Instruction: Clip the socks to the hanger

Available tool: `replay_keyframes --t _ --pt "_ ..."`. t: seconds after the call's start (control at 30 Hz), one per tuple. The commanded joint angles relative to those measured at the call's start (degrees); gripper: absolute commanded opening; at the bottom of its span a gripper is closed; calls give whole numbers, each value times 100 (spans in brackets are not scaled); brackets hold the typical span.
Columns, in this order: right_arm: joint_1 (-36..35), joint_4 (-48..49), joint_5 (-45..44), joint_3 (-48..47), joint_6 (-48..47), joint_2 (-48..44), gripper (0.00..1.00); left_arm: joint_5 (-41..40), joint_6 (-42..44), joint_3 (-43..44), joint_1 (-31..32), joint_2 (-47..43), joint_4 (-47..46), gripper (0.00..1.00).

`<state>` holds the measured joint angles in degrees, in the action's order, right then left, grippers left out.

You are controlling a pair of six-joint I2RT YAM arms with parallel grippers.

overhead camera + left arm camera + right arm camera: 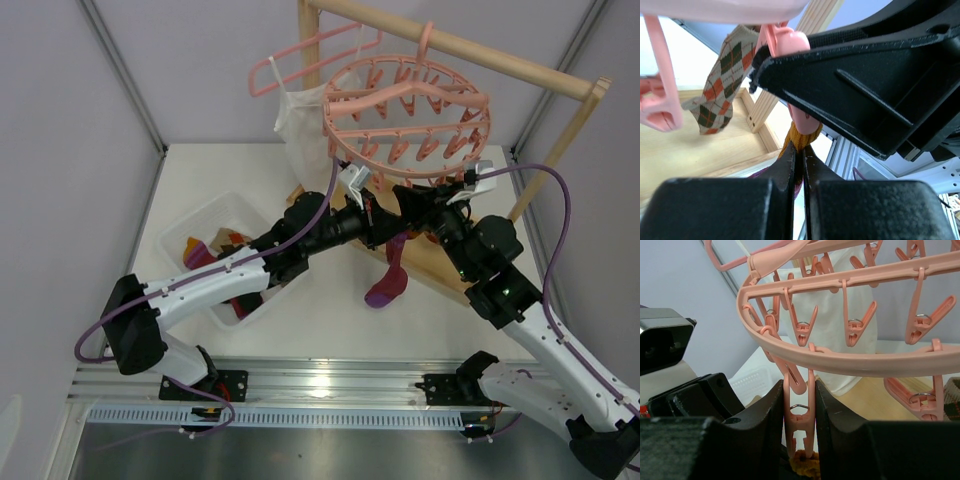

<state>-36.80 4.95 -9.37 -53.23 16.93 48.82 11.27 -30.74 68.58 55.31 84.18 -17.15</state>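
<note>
The round pink hanger (405,110) hangs from a wooden rail, its clips dangling. My left gripper (378,218) is shut on the mustard cuff (801,136) of a purple sock (386,285), which hangs down below the hanger's near rim. My right gripper (799,390) is shut on a pink clip (800,427) and squeezes its arms. The clip's tips touch the mustard cuff (804,467). The two grippers meet under the rim, the right one (402,205) just above the left. A tan argyle sock (722,80) hangs from another clip.
A white bin (200,213) at the left holds more socks (197,250). A white camisole (300,125) on a thin pink coat hanger (300,60) hangs behind. The wooden rack's rail (480,50) and base board (440,262) stand at the right.
</note>
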Motion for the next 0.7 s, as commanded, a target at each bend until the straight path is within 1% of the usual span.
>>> replay_keyframes --t 0.0,0.37,0.67 --pt "-29 138 110 -12 47 -135 0 -10 147 314 -2 -104 -236 1" --pt "-29 94 137 -56 126 -171 0 -19 77 428 -20 -25 -263 1" --pt "-29 102 49 -12 293 -162 0 24 -142 385 -11 -16 -588 1"
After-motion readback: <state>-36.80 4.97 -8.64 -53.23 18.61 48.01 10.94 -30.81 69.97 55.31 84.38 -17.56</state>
